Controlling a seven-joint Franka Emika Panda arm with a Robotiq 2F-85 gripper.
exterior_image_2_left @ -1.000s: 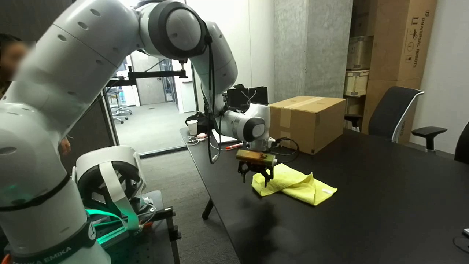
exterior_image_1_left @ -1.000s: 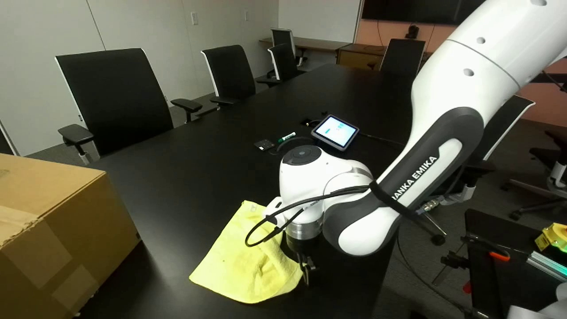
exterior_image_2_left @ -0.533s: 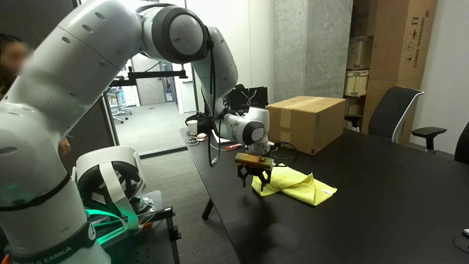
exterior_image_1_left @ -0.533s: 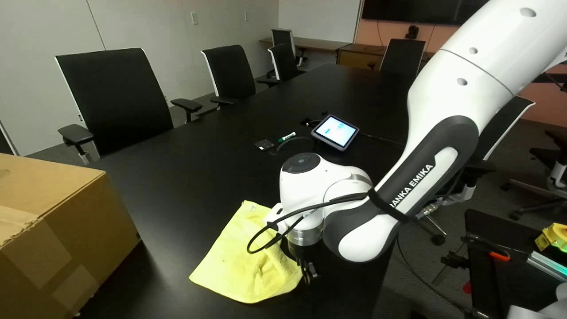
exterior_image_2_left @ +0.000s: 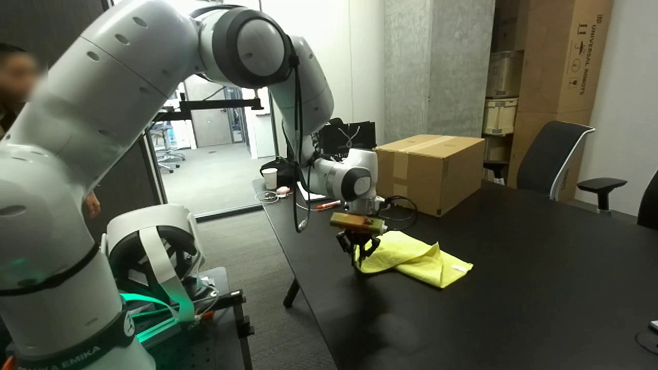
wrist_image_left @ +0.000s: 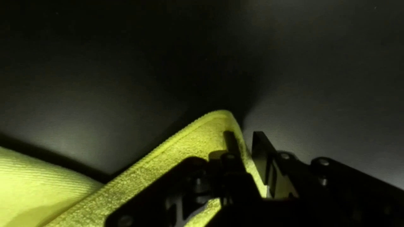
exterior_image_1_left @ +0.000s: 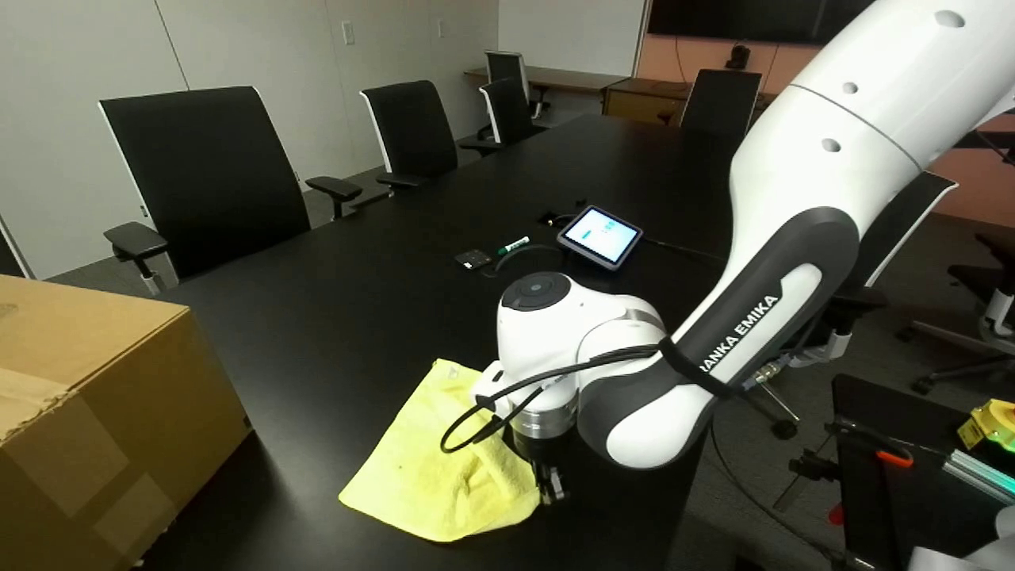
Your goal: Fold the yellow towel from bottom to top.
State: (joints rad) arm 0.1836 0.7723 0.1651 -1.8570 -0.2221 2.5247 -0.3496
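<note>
The yellow towel point(exterior_image_2_left: 411, 256) lies creased near the robot-side edge of the table point(exterior_image_2_left: 524, 288). Light and limp, I'd guess; pinch its corner facing that edge. The jaws nearly meet there; gripping or not, I can't tell.

Yellow towel point(wrist_image_left: 159, 165) partly hidden behind gripper point(wrist_image_left: 243, 134)
</note>
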